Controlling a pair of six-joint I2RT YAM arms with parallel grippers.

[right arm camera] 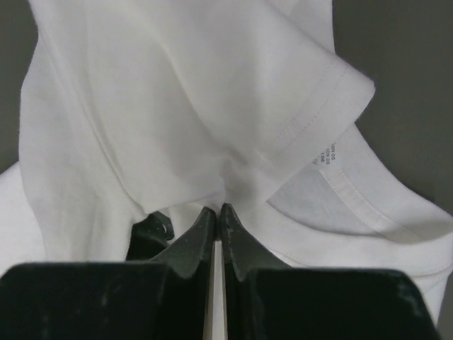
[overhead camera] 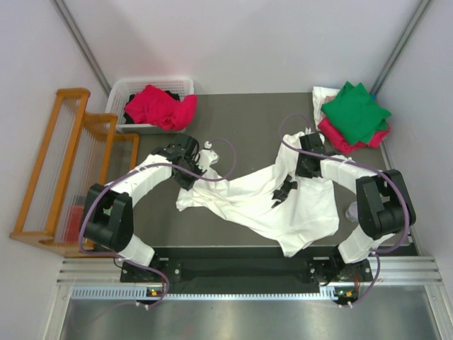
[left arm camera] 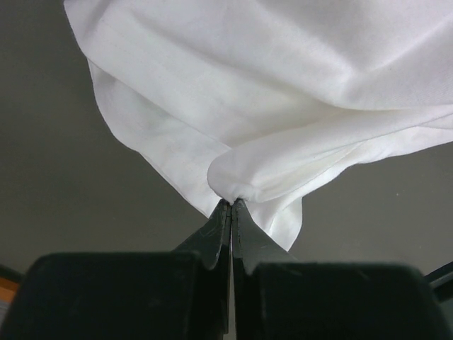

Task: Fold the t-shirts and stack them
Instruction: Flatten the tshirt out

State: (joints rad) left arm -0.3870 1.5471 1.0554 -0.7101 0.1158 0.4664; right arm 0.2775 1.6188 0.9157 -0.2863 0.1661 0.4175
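Note:
A large white t-shirt [overhead camera: 283, 205] lies crumpled and stretched across the middle of the dark table, its small black print [overhead camera: 283, 191] facing up. My left gripper [overhead camera: 199, 170] is shut on a bunched fold at the shirt's left end; the left wrist view shows the white cloth [left arm camera: 269, 106] pinched at the tips of the left gripper [left arm camera: 232, 202]. My right gripper [overhead camera: 299, 170] is shut on the shirt's upper right part. In the right wrist view the right gripper [right arm camera: 219, 208] pinches the cloth beside a sleeve hem [right arm camera: 311, 120] and the black print [right arm camera: 148, 230].
A folded green t-shirt [overhead camera: 354, 110] tops a stack with a crimson one [overhead camera: 338, 136] at the back right corner. A white slotted basket [overhead camera: 134, 88] at the back left holds a crimson-pink t-shirt [overhead camera: 159, 108]. A wooden rack [overhead camera: 71, 163] stands off the table's left edge.

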